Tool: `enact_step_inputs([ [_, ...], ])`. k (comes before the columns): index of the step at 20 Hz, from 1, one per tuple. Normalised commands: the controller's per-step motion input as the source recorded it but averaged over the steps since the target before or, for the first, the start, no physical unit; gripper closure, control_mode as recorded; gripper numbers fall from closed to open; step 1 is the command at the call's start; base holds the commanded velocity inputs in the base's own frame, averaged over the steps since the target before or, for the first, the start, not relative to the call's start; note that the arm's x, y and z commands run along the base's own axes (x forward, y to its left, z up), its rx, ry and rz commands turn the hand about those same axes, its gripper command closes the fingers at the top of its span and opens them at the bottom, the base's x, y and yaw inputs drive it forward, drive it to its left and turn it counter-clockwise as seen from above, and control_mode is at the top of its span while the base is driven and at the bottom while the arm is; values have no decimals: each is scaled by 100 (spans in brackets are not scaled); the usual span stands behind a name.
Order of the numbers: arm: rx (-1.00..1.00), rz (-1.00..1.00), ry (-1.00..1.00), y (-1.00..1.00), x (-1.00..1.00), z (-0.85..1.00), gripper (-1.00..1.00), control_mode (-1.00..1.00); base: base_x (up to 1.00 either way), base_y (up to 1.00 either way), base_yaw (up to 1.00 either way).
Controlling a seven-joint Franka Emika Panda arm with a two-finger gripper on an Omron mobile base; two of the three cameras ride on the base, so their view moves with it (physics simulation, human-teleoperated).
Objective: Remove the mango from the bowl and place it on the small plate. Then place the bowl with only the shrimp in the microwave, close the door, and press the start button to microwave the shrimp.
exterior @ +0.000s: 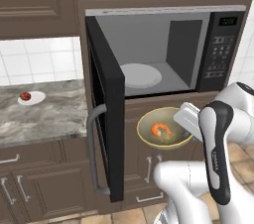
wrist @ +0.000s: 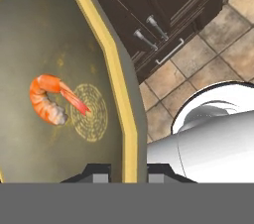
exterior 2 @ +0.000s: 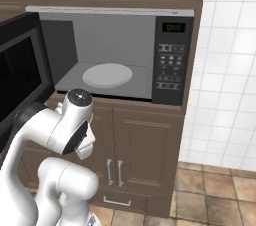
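**Bowl held at the rim, short of the microwave: tilt and clearance are our risks**

Left base view: we have the bowl [exterior: 165, 130] in the air, below and in front of the open microwave [exterior: 163, 52], with the shrimp [exterior: 161, 129] lying inside it. The bowl sits tilted and is held at its right rim only. Judgement: an edge pinch on a wide shallow bowl can pivot, and more tilt would slide the shrimp out. The door [exterior: 108, 114] stands wide open at left, its handle [exterior: 94, 151] near the bowl's left side; a leftward swing could clip it. The bowl also has to rise over the cavity's front sill. The mango [exterior: 26, 96] already rests on the small plate [exterior: 31, 98], far left on the marble counter [exterior: 44, 114], well clear of us.

Right base view: the cavity is empty apart from its turntable [exterior 2: 107, 75], and the button panel [exterior 2: 171, 65] is at right. The arm's wrist sits just in front of the opening's lower edge, so the reach in looks cramped. White wall tiles at right, tan floor tiles [exterior 2: 215, 190] below.

Hand view: the gripper [wrist: 129, 172] is closed narrow on the bowl's yellow rim, one fingertip inside the bowl and one outside. The shrimp sits near the bowl's centre. Brown cabinet doors [wrist: 149, 15] and floor tiles lie beneath, so anything dropped lands on the floor.
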Motion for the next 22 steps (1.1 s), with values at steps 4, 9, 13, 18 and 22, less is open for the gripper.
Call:
enact_step_inputs([
  [4,0,0,0,0,0,0,100,100,35,0,8],
  [9,0,0,0,0,0,0,100,100,7,0,5],
  [13,0,0,0,0,0,0,100,100,0,0,0],
  [18,2,0,-1,0,1,1,100,-100,0,0,0],
  [22,10,-4,-13,8,41,38,100,-100,0,0,0],
])
